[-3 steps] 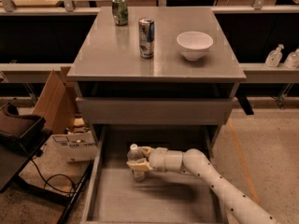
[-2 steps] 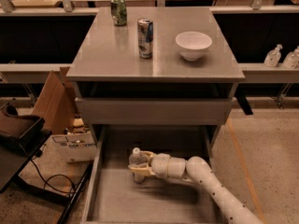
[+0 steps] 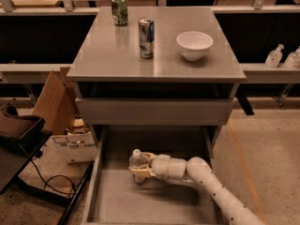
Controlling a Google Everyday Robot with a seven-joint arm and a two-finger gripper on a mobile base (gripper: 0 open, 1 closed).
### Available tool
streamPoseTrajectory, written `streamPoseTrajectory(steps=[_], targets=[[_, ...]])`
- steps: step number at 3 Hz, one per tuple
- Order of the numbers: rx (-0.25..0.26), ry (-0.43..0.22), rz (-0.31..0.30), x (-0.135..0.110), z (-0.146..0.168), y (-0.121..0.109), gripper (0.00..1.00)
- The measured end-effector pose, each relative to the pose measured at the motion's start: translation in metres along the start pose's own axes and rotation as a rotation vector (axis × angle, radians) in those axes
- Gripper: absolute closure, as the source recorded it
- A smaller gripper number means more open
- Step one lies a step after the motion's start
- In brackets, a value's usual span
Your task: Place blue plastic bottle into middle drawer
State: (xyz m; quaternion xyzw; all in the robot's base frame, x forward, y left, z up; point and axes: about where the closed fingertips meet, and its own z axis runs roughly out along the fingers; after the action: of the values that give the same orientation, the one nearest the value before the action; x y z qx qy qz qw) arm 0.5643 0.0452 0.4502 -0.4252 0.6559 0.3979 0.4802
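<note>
Change: the gripper (image 3: pixel 140 170) is opening; it stays at the same spot as before.
Gripper: opening around the small clear plastic bottle with a white cap (image 3: pixel 136 159), which stands upright.
Bottle place: inside the open wide grey metal drawer (image 3: pixel 95 182), in its far left part.
Tabletop: the grey tabletop (image 3: pixel 108 57) carries a green can (image 3: pixel 119 9), a blue-and-silver slim can (image 3: pixel 146 37) and a white bowl (image 3: pixel 194 45).
Room: a white cardboard box (image 3: pixel 74 146) lies on the floor at the left.

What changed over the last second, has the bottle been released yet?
It is being released now. The end effector sank slightly toward the floor of the drawer, carrying the bottle down with it. It is now opening around the bottle, cap up. The green can, slim can and bowl on top stayed put.
</note>
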Motion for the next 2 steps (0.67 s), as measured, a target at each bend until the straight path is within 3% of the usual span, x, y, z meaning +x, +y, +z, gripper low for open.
streamPoseTrajectory(steps=[1, 2], targets=[[0.000, 0.000, 0.000, 0.0000, 0.0000, 0.0000, 0.35], [-0.006, 0.000, 0.000, 0.0000, 0.0026, 0.0020, 0.04]])
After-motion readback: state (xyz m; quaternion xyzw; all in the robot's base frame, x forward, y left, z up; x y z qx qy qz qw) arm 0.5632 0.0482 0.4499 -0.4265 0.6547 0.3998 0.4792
